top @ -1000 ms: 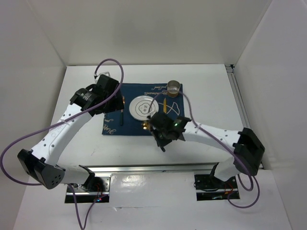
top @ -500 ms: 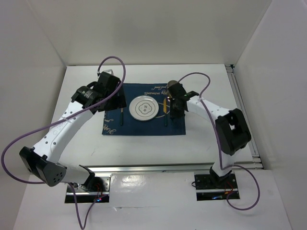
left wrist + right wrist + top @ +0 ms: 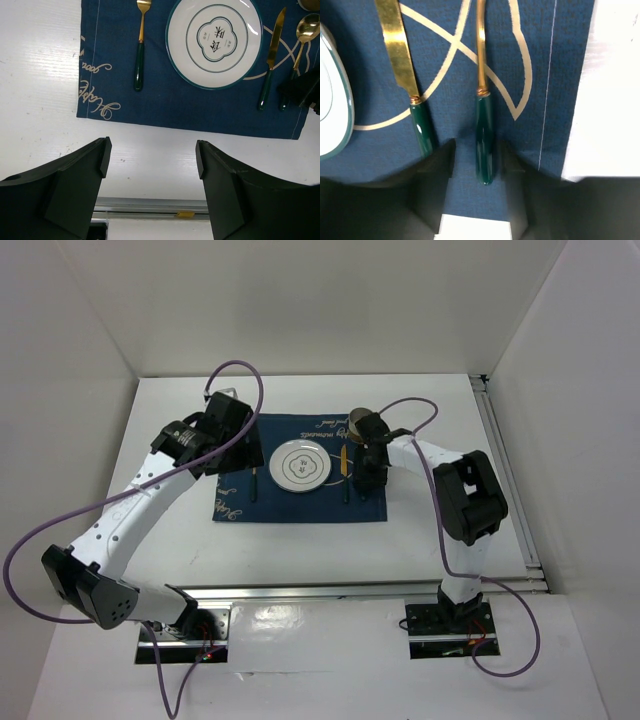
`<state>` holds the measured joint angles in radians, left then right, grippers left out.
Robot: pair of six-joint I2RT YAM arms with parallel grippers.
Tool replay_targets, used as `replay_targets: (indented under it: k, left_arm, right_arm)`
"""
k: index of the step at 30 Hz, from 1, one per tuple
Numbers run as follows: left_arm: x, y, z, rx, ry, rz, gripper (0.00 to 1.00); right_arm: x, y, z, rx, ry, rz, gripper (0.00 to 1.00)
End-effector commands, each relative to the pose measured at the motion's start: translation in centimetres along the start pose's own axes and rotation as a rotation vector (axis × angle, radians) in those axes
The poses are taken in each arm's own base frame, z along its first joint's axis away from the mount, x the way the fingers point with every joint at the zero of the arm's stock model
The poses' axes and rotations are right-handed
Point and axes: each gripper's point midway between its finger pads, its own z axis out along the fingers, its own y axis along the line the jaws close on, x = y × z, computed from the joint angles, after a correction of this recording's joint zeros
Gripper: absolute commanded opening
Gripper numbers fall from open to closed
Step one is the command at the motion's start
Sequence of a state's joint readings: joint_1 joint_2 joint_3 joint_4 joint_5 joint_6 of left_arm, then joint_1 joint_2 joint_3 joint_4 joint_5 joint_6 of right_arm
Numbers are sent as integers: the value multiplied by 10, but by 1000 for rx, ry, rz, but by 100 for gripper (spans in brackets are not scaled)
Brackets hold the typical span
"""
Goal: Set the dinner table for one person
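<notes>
Right claw has parted, straddling spoon handle.

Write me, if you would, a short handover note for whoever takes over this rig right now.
Left gripper: open, empty, held high on the left side of the placemat.
Right gripper: open, jaws either side of the spoon handle with gaps on both sides; the spoon lies flat on the placemat.
Done: on the dinner table, plate mid-placemat, fork to its left, knife to its right, spoon beyond the knife, cup at the far right corner.
Left: lift the right gripper clear without nudging the spoon; the setting otherwise looks complete.
</notes>
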<state>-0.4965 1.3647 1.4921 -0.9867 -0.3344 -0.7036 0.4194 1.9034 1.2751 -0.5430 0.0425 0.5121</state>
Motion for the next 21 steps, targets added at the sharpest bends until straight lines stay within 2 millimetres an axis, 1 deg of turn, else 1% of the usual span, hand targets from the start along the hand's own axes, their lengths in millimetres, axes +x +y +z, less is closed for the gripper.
replay_targets:
  k: [1,2,3,4,5,6,7,8,9,10,11,12,13,15,16,17,19,20,21]
  left_arm:
    - [-5,-3,-4,21,-20,7,86]
    - [-5,-3,-4,21,-20,7,86]
    - [-5,-3,-4,21,-20,7,86]
    - [-5,-3,-4,21,-20,7,86]
    - [-5,-3,-4,21,-20,7,86]
    - [-5,-3,-4,21,-20,7,86]
    - [-5,-3,-4,21,-20,7,86]
    - [-5,-3,-4,21,-20,7,86]
    - [-5,-3,-4,21,-20,7,86]
    - [-5,-3,-4,21,-20,7,86]
    - [-7,-5,-6,26,-28,5,86]
    - [-7,-5,-6,26,-28,5,86]
    - [-7,-5,-6,26,-28,5,86]
    - [-7,-5,-6,26,-28,5,86]
    - [-3,-5,-4,29,-13,8,86]
    - [-5,-8,-4,45,-20,4,86]
    - [-7,-10,-4,51,-28,0,86]
    - [-7,-10,-4,51,-28,0,86]
    - [-7,-10,-4,51,-28,11,86]
  right_arm:
    - [-28,19,-23,-57,-88,-2,55]
    - [-27,19,-27,-56,-86,-2,61]
    - [-32,19,-33,-55,-102,-1,66]
    - [-36,21,-46,-65,-119,0,68]
    - [-36,21,-52,-69,-125,1,72]
    - [-43,21,-62,-65,-150,3,75]
    - [-43,19,-76,-62,-164,4,75]
    - [-48,19,-87,-65,-188,7,79]
    - [-52,14,-96,-45,-216,11,82]
    - [-55,7,-114,-37,-251,39,93]
    - [-55,2,-122,-23,-270,58,99]
    - [-57,-18,-125,29,-290,101,100]
    - [-59,-26,-140,34,-326,131,100]
    - [-58,-49,-150,99,-362,208,100]
    - [-56,-64,-150,134,-371,237,100]
    - [-54,-72,-160,148,-394,259,100]
    - [-47,-90,-164,204,-401,276,100]
    - [-48,-96,-172,200,-422,293,100]
    - [-45,-97,-174,197,-426,294,100]
